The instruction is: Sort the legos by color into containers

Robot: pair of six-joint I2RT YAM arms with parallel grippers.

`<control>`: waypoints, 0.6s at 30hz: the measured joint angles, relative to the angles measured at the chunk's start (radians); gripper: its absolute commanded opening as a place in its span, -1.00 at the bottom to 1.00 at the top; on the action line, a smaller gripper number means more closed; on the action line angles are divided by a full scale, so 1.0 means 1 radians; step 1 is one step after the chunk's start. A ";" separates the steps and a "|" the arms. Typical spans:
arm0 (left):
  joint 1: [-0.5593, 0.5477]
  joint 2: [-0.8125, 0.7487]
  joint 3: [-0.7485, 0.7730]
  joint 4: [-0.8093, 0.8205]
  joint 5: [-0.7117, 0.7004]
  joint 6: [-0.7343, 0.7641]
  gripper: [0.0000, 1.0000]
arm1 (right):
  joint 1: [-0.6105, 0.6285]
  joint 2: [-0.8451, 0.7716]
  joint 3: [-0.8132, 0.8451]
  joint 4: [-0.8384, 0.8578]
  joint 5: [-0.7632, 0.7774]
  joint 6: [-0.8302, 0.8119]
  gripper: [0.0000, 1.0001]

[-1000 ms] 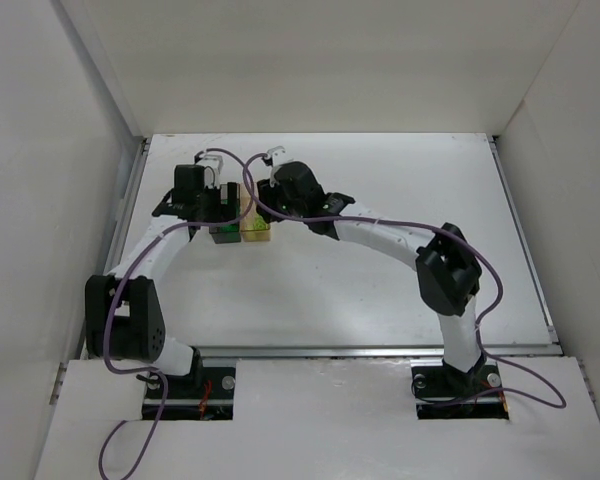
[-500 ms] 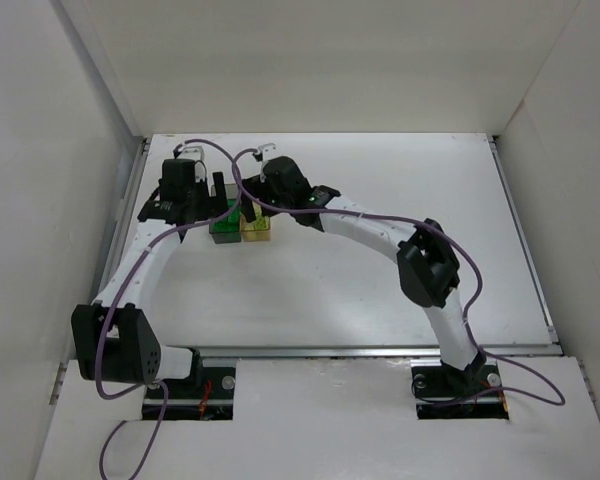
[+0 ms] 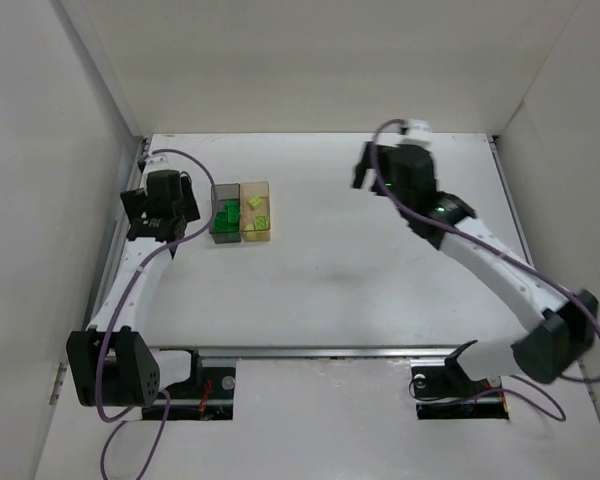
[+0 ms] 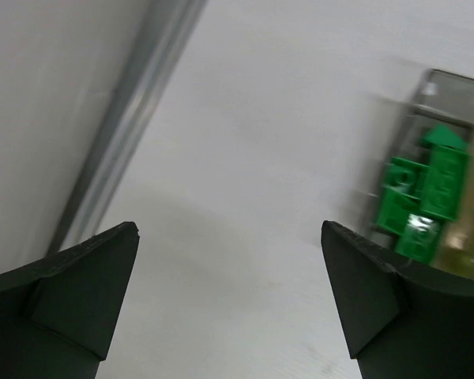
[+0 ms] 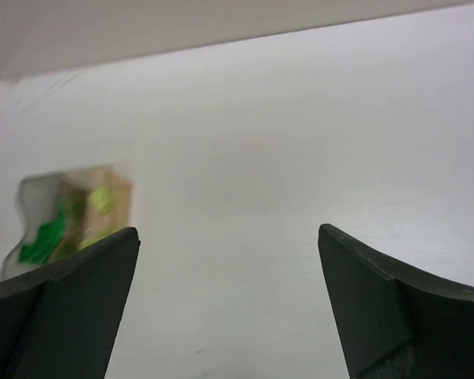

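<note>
The top camera looks steeply down from the near edge over the whole counter (image 3: pixel 380 260). Both wrist cameras look low across it, the left close and the right farther off, and all three views share the joined containers (image 3: pixel 240 212).

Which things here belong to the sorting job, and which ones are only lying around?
Job:
- green legos in the grey container
- yellow-green legos in the amber container
- left gripper and right gripper, both open

Not the job:
- purple cables
- table
- white walls
</note>
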 measured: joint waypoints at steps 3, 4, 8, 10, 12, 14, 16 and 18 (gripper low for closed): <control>0.035 -0.039 -0.075 0.019 -0.108 -0.001 1.00 | -0.216 -0.227 -0.220 0.010 0.087 0.057 1.00; 0.043 -0.048 -0.104 0.022 -0.131 -0.003 1.00 | -0.273 -0.296 -0.293 0.002 0.122 0.070 1.00; 0.076 -0.065 -0.192 0.013 -0.183 -0.020 1.00 | -0.331 -0.533 -0.501 -0.023 0.213 0.066 1.00; 0.095 -0.065 -0.203 0.008 -0.192 -0.024 1.00 | -0.331 -0.608 -0.546 -0.021 0.227 0.057 1.00; 0.111 -0.070 -0.204 0.011 -0.192 -0.028 1.00 | -0.331 -0.661 -0.569 -0.024 0.237 0.048 1.00; 0.121 -0.079 -0.204 0.013 -0.190 -0.032 1.00 | -0.331 -0.692 -0.575 -0.023 0.246 0.045 1.00; 0.124 -0.089 -0.204 0.014 -0.185 -0.033 1.00 | -0.331 -0.705 -0.577 -0.023 0.257 0.053 1.00; 0.124 -0.102 -0.204 0.014 -0.179 -0.033 1.00 | -0.331 -0.705 -0.577 -0.023 0.265 0.068 1.00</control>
